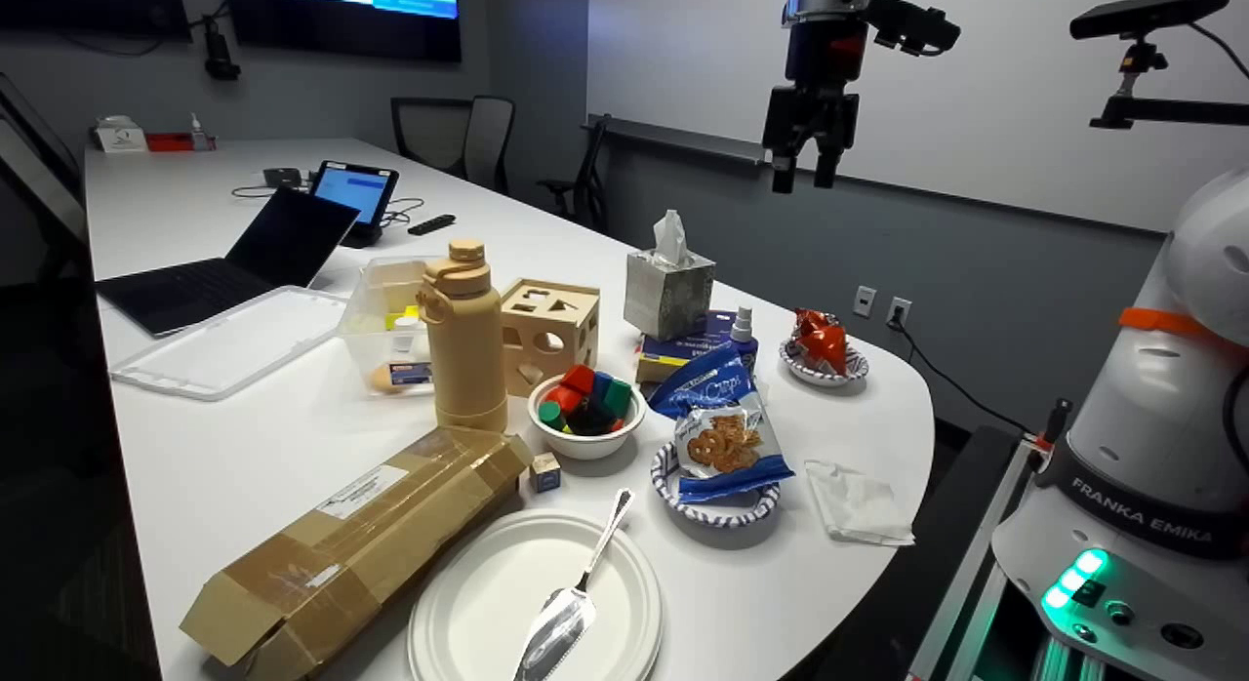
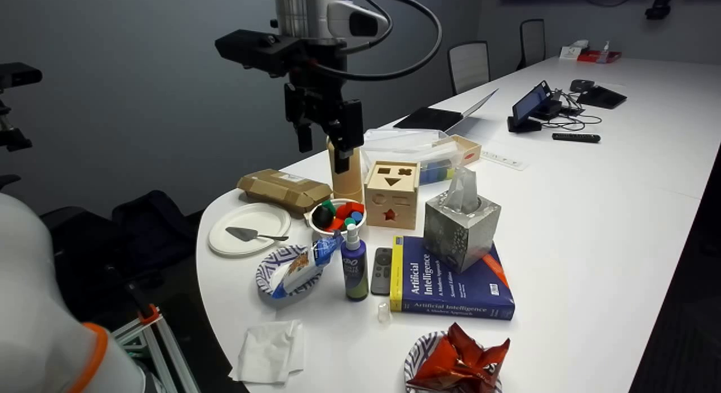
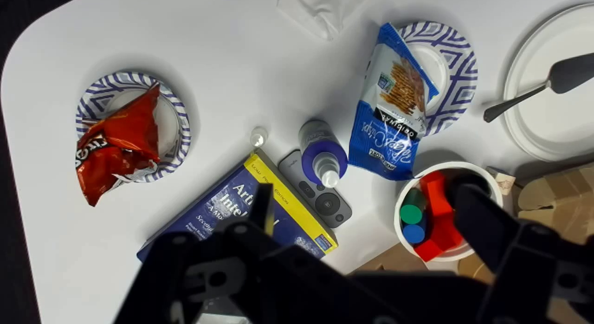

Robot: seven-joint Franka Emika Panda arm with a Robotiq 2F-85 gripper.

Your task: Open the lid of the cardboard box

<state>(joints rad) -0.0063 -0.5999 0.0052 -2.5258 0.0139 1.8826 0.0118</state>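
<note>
Brown, long and shallow, the cardboard box (image 1: 381,554) lies on the white table (image 1: 727,588) with its lid (image 2: 270,182) closed over it. On its top is a pale label (image 1: 361,492), and glossy tape (image 1: 291,568) runs across its surface. I hang high above the table, my gripper (image 1: 805,174) pointing down and well apart from the cardboard box; in the wrist view my fingers (image 3: 261,208) stand wide apart, and part of the cardboard box shows at that view's right edge.

Just beside it I see a white plate (image 1: 473,583) with a cake server (image 1: 558,622) lying on it, the handle reaching past the rim. Near one end of the cardboard box stands a tan bottle (image 1: 468,340), and close by are a white bowl (image 1: 585,447) filled with coloured blocks (image 1: 588,413), a small wooden cube (image 1: 544,472) and a wooden shape sorter (image 2: 391,204).

In an exterior view a silver tissue box (image 2: 456,235) rests on a blue book (image 2: 425,283), with a remote (image 2: 381,272) and a purple spray bottle (image 2: 355,272) near its yellow edge. A blue snack bag (image 3: 394,101) leans over the rim of a patterned bowl (image 3: 459,78).
</note>
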